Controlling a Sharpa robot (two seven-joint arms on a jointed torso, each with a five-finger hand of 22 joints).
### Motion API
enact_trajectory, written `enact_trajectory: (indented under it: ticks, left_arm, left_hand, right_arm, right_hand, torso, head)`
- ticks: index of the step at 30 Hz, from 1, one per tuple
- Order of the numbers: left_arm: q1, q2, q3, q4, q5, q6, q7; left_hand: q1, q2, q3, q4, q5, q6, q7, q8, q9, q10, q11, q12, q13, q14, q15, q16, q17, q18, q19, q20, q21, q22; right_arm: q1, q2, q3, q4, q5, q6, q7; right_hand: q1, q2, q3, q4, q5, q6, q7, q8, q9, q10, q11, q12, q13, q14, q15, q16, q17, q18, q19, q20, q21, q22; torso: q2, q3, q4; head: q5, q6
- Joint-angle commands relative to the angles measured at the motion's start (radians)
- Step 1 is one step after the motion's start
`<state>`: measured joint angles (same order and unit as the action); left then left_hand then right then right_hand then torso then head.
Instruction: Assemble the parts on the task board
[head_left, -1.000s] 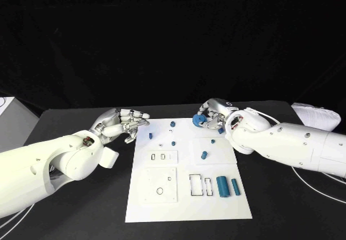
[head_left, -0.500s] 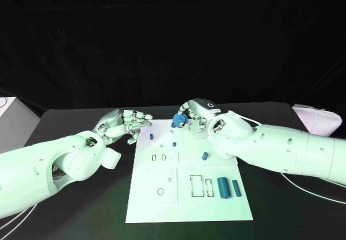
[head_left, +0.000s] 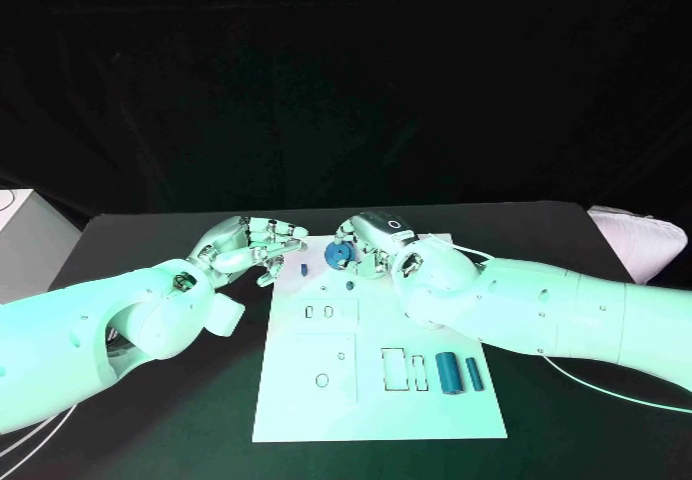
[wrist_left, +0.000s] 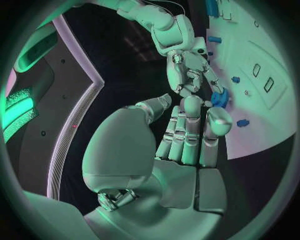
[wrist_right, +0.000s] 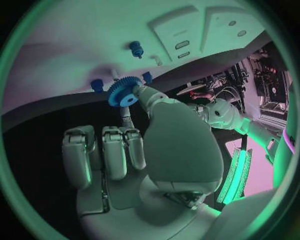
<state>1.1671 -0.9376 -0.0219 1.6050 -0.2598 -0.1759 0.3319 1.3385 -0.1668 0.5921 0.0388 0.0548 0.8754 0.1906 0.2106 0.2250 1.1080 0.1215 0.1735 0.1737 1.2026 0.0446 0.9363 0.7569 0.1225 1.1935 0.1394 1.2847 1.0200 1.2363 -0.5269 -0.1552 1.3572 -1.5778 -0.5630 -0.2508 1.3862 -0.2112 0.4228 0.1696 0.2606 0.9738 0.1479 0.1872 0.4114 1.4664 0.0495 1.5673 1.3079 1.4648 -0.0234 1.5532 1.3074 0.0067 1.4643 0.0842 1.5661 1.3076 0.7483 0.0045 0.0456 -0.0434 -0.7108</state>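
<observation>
Right robot hand (head_left: 364, 243): pinches blue gear (head_left: 338, 255) over task board's (head_left: 378, 400) far edge.
Left robot hand (head_left: 254, 245): fingers curled, empty, beside board.
Gear: probably light, stiff, toothed; best held by rim.

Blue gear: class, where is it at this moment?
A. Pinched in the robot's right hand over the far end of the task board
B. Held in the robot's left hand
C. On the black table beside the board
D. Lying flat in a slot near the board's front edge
A: the blue gear sits between the fingertips of the right hand, above the far end of the white task board.
</observation>
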Motion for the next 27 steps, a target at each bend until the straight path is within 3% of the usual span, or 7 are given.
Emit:
enact_trajectory:
  ticks: [1,13,27]
  left_arm:
    - [0.001,0.001,0.001,0.005,-0.001,0.016,0.014]
    - [0.001,0.001,0.001,0.007,0.01,0.017,0.009]
    - [0.001,-0.002,0.001,0.01,0.014,0.019,0.006]
  left_hand:
    - [-0.003,0.01,0.006,0.0,0.003,-0.006,0.004,0.005,0.002,-0.008,0.0,0.006,0.001,-0.001,-0.002,-0.003,-0.001,-0.002,-0.008,0.001,0.001,-0.001]
    - [-0.005,0.01,0.006,0.001,0.003,-0.007,0.004,0.006,0.002,-0.009,0.0,0.007,0.002,-0.002,-0.002,-0.004,-0.002,-0.002,-0.009,0.001,0.0,-0.001]
    - [-0.005,0.01,0.006,0.001,0.003,-0.007,0.004,0.006,0.002,-0.009,0.0,0.007,0.002,-0.002,-0.002,-0.004,-0.002,-0.002,-0.009,0.001,0.0,-0.001]
  right_arm:
    - [-0.005,0.007,-0.002,-0.006,-0.038,0.047,-0.024]
    - [-0.012,0.017,-0.005,-0.024,-0.058,0.074,-0.04]
    - [-0.014,0.024,-0.005,-0.041,-0.108,0.053,-0.066]
  right_hand:
    - [-0.007,0.0,0.005,0.0,-0.005,0.035,-0.021,0.01,0.006,0.104,-0.005,0.003,0.263,0.094,-0.003,0.003,0.212,-0.007,0.106,-0.007,0.005,0.263]
    - [-0.01,0.0,0.006,0.001,-0.007,0.034,-0.021,0.009,0.005,0.104,-0.004,0.003,0.263,0.094,-0.003,0.002,0.209,-0.007,0.106,-0.006,0.005,0.263]
    - [-0.011,-0.001,0.007,0.0,-0.007,0.033,-0.021,0.008,0.005,0.104,-0.004,0.003,0.263,0.094,-0.002,0.002,0.207,-0.007,0.106,-0.006,0.005,0.263]
  torso:
    - [0.0,0.0006,-0.002]
    - [0.001,0.0021,-0.0011]
    - [0.001,0.0006,-0.001]
  head:
    - [0.001,-0.003]
    - [0.003,-0.016]
    - [0.003,-0.014]
